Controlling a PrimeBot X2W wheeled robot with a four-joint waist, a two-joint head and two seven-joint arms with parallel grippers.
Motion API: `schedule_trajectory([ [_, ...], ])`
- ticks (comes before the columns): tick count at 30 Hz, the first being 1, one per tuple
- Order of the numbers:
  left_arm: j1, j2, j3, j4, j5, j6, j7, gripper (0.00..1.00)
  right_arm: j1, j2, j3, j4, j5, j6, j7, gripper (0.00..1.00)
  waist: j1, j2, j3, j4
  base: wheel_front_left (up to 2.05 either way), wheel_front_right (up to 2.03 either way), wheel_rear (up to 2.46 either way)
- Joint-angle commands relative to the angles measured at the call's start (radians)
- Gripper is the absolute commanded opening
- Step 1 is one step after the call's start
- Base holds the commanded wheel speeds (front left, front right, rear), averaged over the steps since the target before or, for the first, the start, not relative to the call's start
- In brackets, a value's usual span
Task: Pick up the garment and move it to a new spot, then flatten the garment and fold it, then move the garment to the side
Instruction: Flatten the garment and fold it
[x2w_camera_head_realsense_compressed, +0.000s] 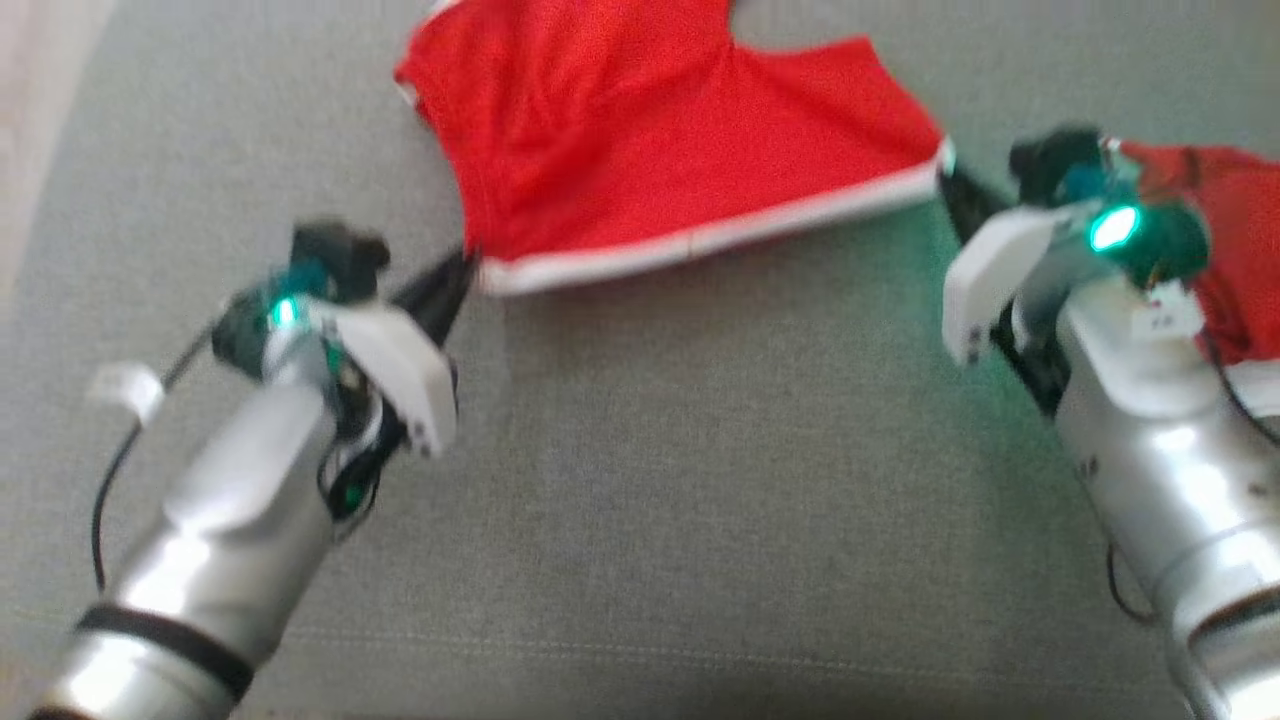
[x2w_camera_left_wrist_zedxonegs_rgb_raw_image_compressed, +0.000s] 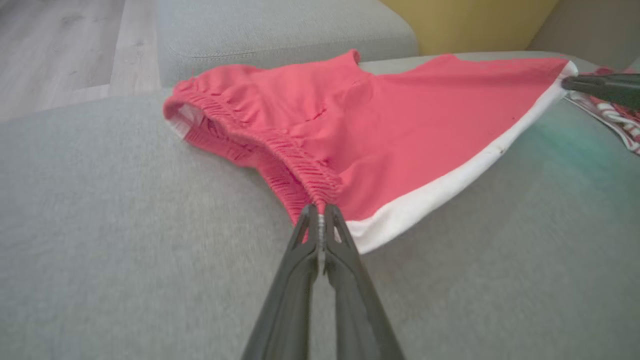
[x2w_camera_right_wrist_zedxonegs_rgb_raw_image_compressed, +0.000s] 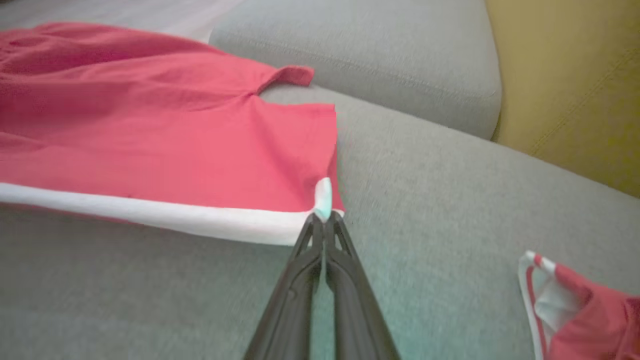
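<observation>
Pinched shut on near corners of the red garment (x2w_camera_head_realsense_compressed: 660, 140) — left jaws at the waistband (x2w_camera_left_wrist_zedxonegs_rgb_raw_image_compressed: 280, 150), right jaws at the white hem (x2w_camera_right_wrist_zedxonegs_rgb_raw_image_compressed: 150, 220) — stretching it taut over the grey sofa cushion (x2w_camera_head_realsense_compressed: 640, 500), presumably for flattening.

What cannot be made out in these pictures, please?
Head view: the shorts run off the top edge.
Head view: the second red garment is partly hidden behind the right arm.
Left wrist view: the right hand is cut off by the right edge.
</observation>
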Motion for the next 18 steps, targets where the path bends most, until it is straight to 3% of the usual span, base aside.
schedule_trajectory([
  [1, -0.021, 0.046, 0.023, -0.029, -0.008, 0.001, -0.02, 0.0, 0.017, -0.007, 0.037, -0.027, 0.021, -0.001, 0.009, 0.0, 0.0, 0.0, -0.048, -0.002, 0.0, 0.0, 0.0],
  [11, 0.119, 0.063, -0.076, -0.053, 0.003, 0.001, -0.042, 0.0, 0.154, -0.186, 0.303, -0.163, 0.249, -0.001, 0.178, 0.0, 0.0, 0.0, -0.158, -0.017, 0.0, 0.0, 0.0],
  [18, 0.239, 0.066, -0.124, -0.143, -0.041, 0.001, 0.01, 0.0, 0.26, -0.352, 0.456, -0.375, 0.498, -0.001, 0.376, 0.0, 0.0, 0.0, -0.245, -0.032, 0.0, 0.0, 0.0],
])
